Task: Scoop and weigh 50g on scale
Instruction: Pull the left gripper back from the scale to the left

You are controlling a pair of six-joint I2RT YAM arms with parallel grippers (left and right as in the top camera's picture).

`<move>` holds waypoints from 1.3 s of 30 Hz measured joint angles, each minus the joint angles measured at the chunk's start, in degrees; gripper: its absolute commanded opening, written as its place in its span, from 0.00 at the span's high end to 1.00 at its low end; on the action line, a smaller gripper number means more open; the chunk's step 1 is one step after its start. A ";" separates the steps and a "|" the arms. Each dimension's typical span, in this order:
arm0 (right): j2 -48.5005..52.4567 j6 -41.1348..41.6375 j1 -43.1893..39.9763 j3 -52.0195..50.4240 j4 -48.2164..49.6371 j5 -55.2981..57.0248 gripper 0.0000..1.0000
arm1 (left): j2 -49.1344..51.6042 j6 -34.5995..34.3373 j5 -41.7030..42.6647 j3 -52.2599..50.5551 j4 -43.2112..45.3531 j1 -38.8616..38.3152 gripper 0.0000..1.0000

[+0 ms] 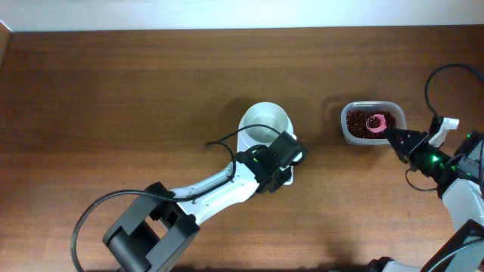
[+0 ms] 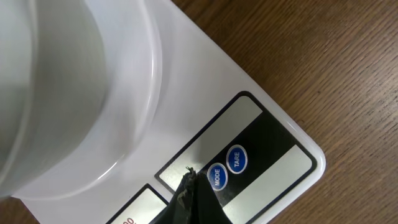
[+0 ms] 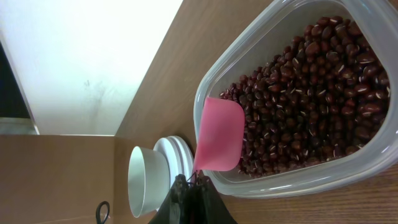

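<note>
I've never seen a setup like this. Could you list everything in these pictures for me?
table: one, brown wood, under everything
scale: one, white with two blue buttons, mid-table
bowl: one, white, on the scale
tub: one, clear plastic, right of the scale
beans: many, dark red, filling the tub
scoop: one, pink, in the tub, over the beans
left arm: one, white and black, reaching to the scale
left end effector: one, black, shut, tips by the MODE button
right arm: one, black and white, at the right edge
right end effector: one, black, shut on the scoop
</note>
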 measured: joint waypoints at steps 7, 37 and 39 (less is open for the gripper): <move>0.00 0.02 0.00 0.00 0.00 0.00 0.96 | -0.07 -0.90 0.00 0.04 -0.94 0.00 1.00; 0.00 0.02 0.00 0.00 1.07 0.00 0.96 | -34.47 17.79 15.65 2.36 -33.83 21.22 0.01; 0.00 0.02 0.00 0.00 1.07 0.00 0.96 | -34.47 22.69 22.51 2.36 -35.28 27.52 0.01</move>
